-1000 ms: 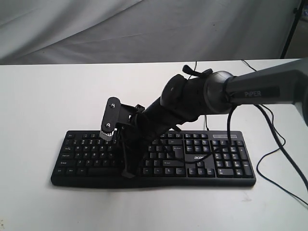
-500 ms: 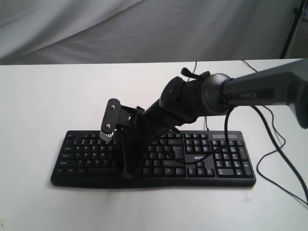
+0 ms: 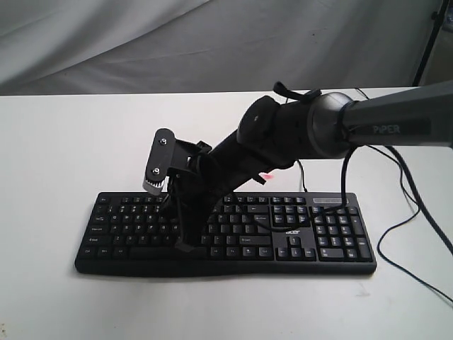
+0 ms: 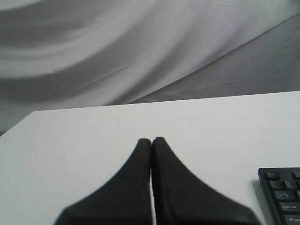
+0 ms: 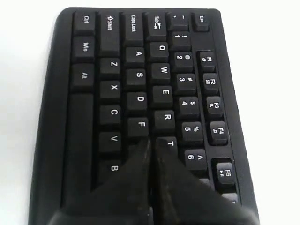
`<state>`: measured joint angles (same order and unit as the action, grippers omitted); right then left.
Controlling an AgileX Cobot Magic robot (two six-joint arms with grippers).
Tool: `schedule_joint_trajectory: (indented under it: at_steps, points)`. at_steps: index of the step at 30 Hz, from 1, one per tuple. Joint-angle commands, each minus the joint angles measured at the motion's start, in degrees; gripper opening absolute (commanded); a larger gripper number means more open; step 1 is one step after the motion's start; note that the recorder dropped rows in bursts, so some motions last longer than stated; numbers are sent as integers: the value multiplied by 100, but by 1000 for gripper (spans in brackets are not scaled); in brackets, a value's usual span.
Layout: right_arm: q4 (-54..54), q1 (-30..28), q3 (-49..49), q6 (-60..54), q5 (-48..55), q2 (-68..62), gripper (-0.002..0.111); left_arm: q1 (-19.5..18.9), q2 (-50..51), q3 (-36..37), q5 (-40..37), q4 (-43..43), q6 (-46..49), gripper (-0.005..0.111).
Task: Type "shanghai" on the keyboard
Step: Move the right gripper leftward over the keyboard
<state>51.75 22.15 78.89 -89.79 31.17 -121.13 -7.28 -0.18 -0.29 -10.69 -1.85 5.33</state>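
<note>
The left end effector (image 4: 151,140) has its 2 black fingers (image 4: 136,183) pressed flat together with nothing between them. It hangs over bare white bench (image 4: 93,131), and only a corner of the keyboard (image 4: 281,197) shows near it in the left wrist view. This end effector cannot be seen in the exterior view.

The keyboard (image 3: 333,237) lies flat on the bench (image 3: 71,142), in the near middle of it, its long side across the exterior view, with the number pad and the white logo at its right end. A grey cloth backdrop (image 3: 212,42) hangs behind the bench.

The right end effector (image 3: 185,246) reaches across from the right and points steeply down at the left half of the keyboard, its tip at the lower key rows. In the right wrist view its fingers (image 5: 136,187) are also closed tight on each other, empty, and the tip (image 5: 152,143) sits just beside the F and T keys on the keyboard (image 5: 117,70). Whether it presses a key I cannot tell.

Its grey arm (image 3: 396,126), marked PiPER, enters from the right edge above the number pad
</note>
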Motion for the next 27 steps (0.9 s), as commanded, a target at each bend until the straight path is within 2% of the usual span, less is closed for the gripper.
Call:
schedule_joint_trajectory:
  at_steps: [1,7,12,20,27]
  points:
    - [42,-3,-16,21,50,-16,0,22,18,29,17,3,-16,1]
    - [402,130,22,-78,-150,-130,0,22,18,29,17,3,-16,1]
    - [403,433,705,252,-46,-492,0,22,18,29,17,3,-16,1]
    - [-922,860,2049,1830,191,-1197,0,22,18,29,17,3,-16,1]
    - [-990,860,2090,1877,192,-1210,0,22,18,29,17,3,-16,1]
